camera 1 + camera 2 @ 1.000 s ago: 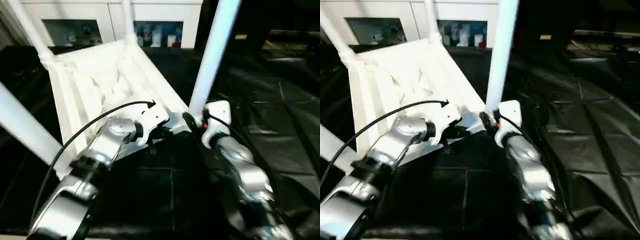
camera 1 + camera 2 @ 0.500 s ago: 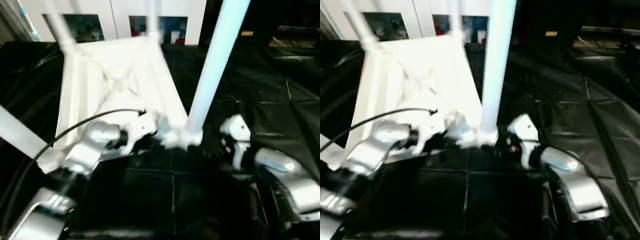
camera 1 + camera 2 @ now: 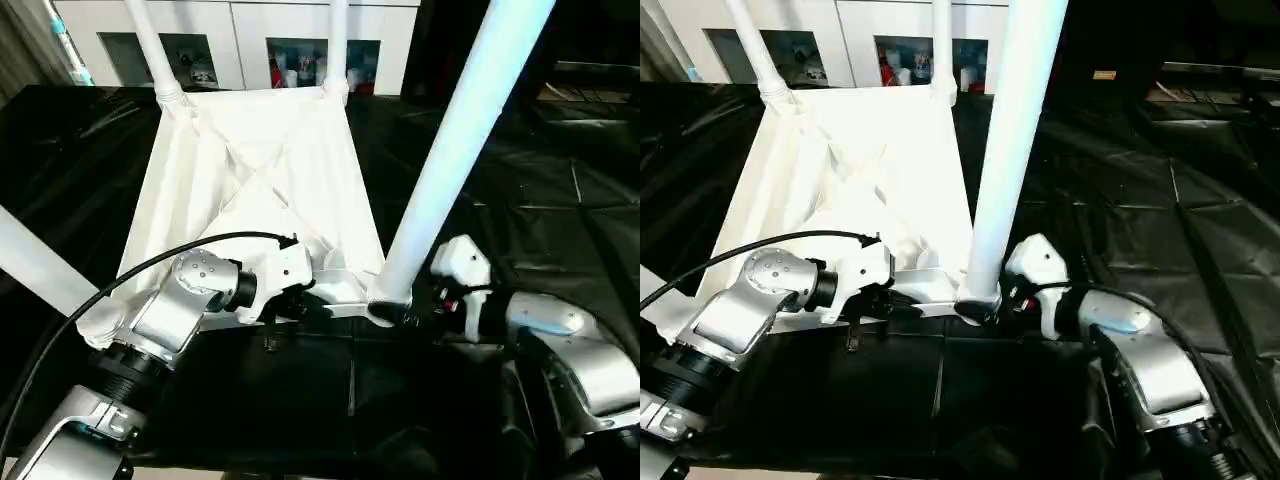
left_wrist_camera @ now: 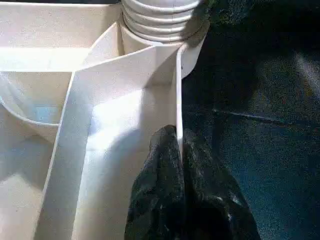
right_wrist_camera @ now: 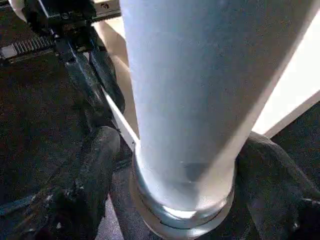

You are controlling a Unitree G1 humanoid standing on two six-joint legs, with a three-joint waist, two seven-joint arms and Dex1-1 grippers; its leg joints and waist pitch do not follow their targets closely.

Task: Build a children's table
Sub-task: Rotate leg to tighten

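The children's table lies upside down, its white ribbed top (image 3: 270,170) on black sheeting. Legs stand upright in the corner sockets: two far ones (image 3: 150,45) (image 3: 337,40), a near left one (image 3: 40,265) and a near right one (image 3: 450,150). My left gripper (image 3: 310,305) is shut on the top's thin near rim, close to the near right socket; the left wrist view has both fingers (image 4: 165,165) pinching that wall. My right gripper (image 3: 405,305) is open at the base of the near right leg (image 5: 190,75), one finger (image 5: 95,170) on each side of it.
Wrinkled black sheeting (image 3: 560,200) covers the surface all round the table top. A white cabinet with glass-fronted shelves (image 3: 240,40) stands behind. My left arm's black cable (image 3: 150,265) arcs over the near rim.
The camera has shifted. My right gripper drew away to the right of the near right leg, then came back to its base with its fingers wider. The left gripper kept its hold.
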